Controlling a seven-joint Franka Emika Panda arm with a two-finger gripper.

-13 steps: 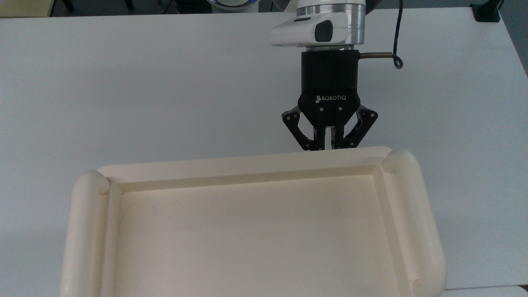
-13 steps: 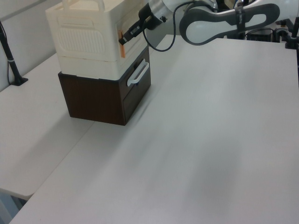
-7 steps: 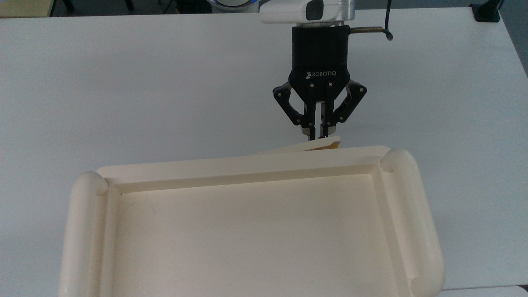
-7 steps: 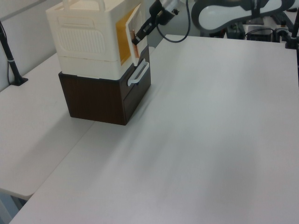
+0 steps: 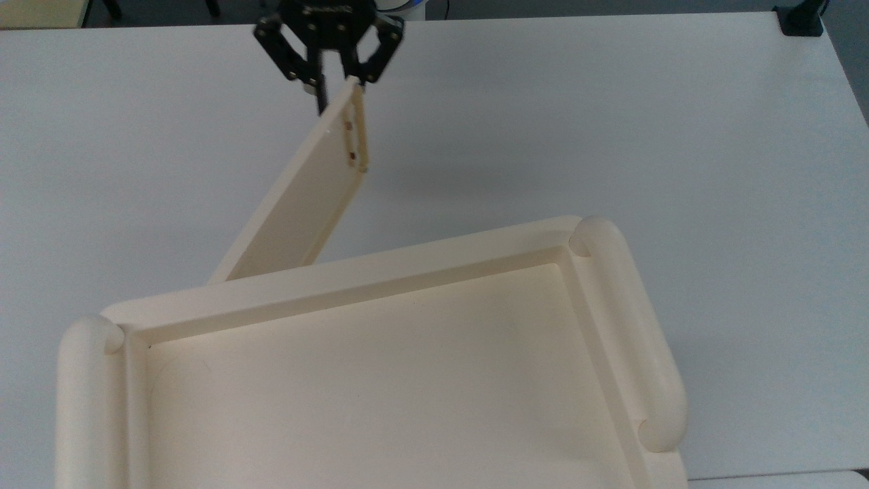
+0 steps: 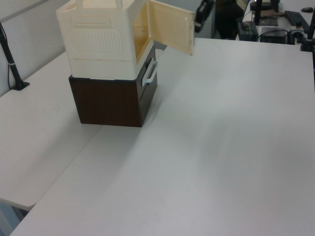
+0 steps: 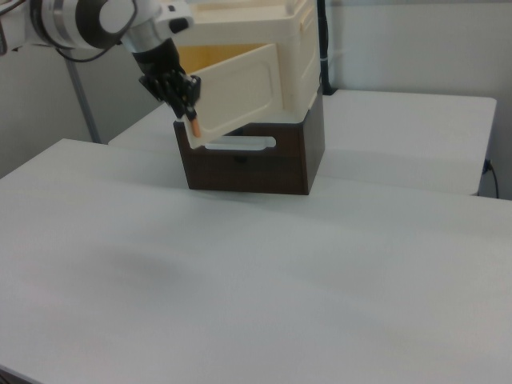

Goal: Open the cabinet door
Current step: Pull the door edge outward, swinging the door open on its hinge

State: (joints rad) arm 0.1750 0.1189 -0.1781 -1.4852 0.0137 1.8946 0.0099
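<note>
Your gripper (image 5: 337,92) sits at twelve o'clock in the top view, fingers parting at the copper handle (image 7: 193,126). The cabinet door (image 5: 299,204) stands swung wide from the cabinet (image 5: 380,353) (which sits atop a dark brown drawer unit (image 6: 110,101)).

A black two-finger gripper (image 5: 335,85) is seen in the top view, built of angular linkage plates studded with small pale screws, with two slim dark fingers (image 5: 319,95) set at the middle. White lettering is cut off by the frame at the top of its body. In the right view the arm (image 7: 88,18) is shown as a rounded white and grey shell with a silver ring before the black gripper (image 7: 178,90). A thin dark cable is seen along the arm
</note>
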